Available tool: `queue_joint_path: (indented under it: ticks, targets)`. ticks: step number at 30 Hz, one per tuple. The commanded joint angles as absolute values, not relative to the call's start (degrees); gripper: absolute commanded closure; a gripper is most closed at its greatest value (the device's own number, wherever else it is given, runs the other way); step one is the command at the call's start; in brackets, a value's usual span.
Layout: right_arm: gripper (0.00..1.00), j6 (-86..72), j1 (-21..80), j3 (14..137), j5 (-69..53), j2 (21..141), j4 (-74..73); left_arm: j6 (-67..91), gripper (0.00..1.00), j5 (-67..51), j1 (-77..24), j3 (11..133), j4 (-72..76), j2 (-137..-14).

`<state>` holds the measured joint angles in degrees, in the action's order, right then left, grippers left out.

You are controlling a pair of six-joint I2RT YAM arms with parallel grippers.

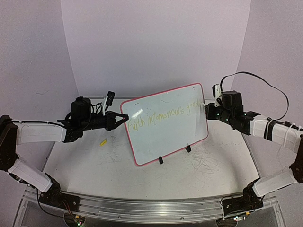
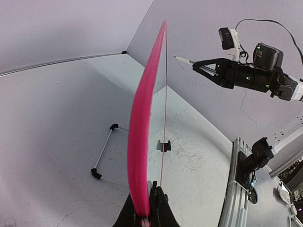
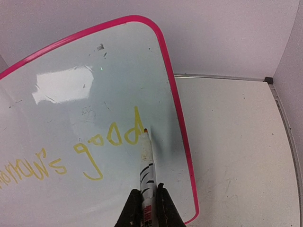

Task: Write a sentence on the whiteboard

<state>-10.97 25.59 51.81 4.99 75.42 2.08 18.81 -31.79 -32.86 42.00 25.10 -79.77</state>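
Whiteboard (image 1: 165,125), large, glossy white, round-cornered with a red-pink rim, stands between both arms with the pen at the right end of the written line.
It rests on two black clip feet (image 1: 161,161) on the pale surface (image 1: 94,165), its long axis rising toward the right in the top view. The left end effector (image 1: 122,117) is clenched on its left rim. The faint yellow-green handwritten sentence (image 1: 165,117) runs along that axis and ends in "good". The right end effector (image 3: 147,201), the nearer to that end, is clenched around a white marker (image 3: 147,161). The marker's tip sits just right of the final "d"; whether it touches the board I cannot tell. Only a narrow bare strip separates tip from rim, so any further stroke likely goes rightward with little room.
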Motion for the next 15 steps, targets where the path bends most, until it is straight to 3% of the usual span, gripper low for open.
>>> queue_joint_path:
  ticks: [1,10,15]
  targets:
    - [1.00,-11.70,24.98,52.63,4.28,76.14,3.30,12.55,1.00,-29.86,-33.22,42.77,21.03,-79.71]
    - [1.00,-11.70,24.86,54.68,2.84,80.90,5.36,12.29,1.00,-30.29,-33.22,43.12,20.87,-80.05]
    - [1.00,-12.57,24.85,54.39,4.80,77.05,4.30,12.34,1.00,-29.95,-33.22,43.17,20.74,-79.98]
